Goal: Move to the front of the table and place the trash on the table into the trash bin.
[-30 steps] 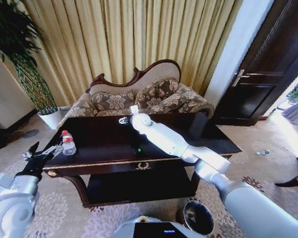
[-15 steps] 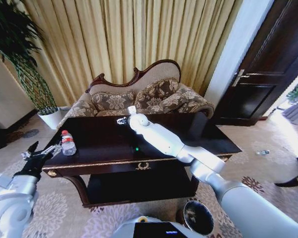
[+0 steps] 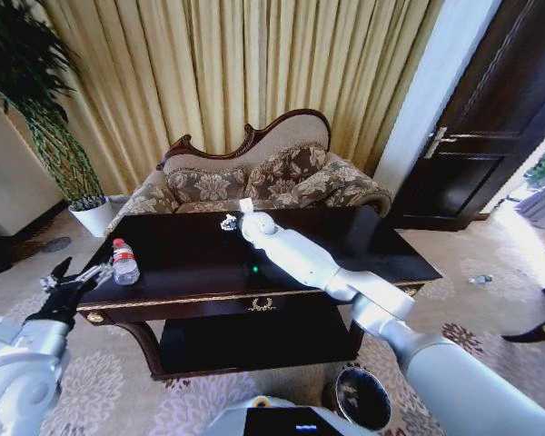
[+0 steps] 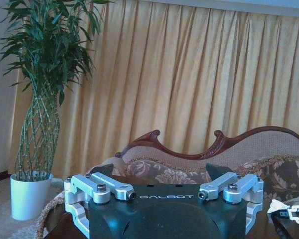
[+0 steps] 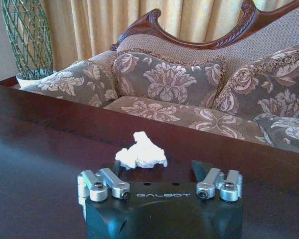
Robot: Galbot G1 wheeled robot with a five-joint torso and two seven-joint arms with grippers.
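The small round dark brown trash bin [image 3: 361, 397] with a shiny metal rim stands nearest, on the carpet before the dark glossy wooden worktop [image 3: 191, 263]. The left gripper [image 3: 71, 283] hovers with jaws apart off the left edge, pointing level towards the sofa and curtain. Farther off, the right gripper [image 5: 157, 172], spread wide, sits just short of the white paper wad [image 5: 141, 151] near the far edge. Both gripper bodies read "GALBOT"
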